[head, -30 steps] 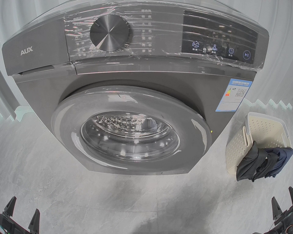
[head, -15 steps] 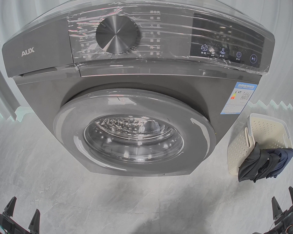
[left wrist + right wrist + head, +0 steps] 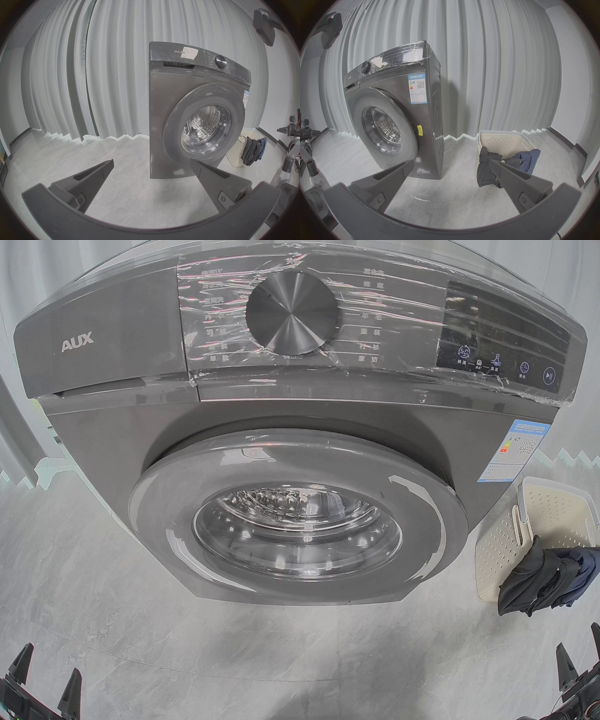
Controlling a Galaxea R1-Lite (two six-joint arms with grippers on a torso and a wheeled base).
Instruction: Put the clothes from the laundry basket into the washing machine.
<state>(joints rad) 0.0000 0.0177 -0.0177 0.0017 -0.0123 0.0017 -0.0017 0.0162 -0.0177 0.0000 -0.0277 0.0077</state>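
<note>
Washing machine (image 3: 300, 415): grey front-loader standing on the floor (image 3: 187, 627), round glass door (image 3: 299, 521) closed, plastic film over the control panel (image 3: 375, 321).
Laundry basket (image 3: 497, 549): cream, perforated, on the floor just beside the machine, to the robot's right.
Clothes (image 3: 540, 577): dark grey and navy pieces draped over the basket's near rim, hanging down its outer wall.
Left gripper (image 3: 50, 659): low at the near left, fingers spread apart, holding nothing, well apart from the door.
Right gripper (image 3: 578, 637): low at the near right, fingers spread, empty, near the clothes without touching.
Curtain (image 3: 503, 68): pale, pleated, behind machine and basket.
</note>
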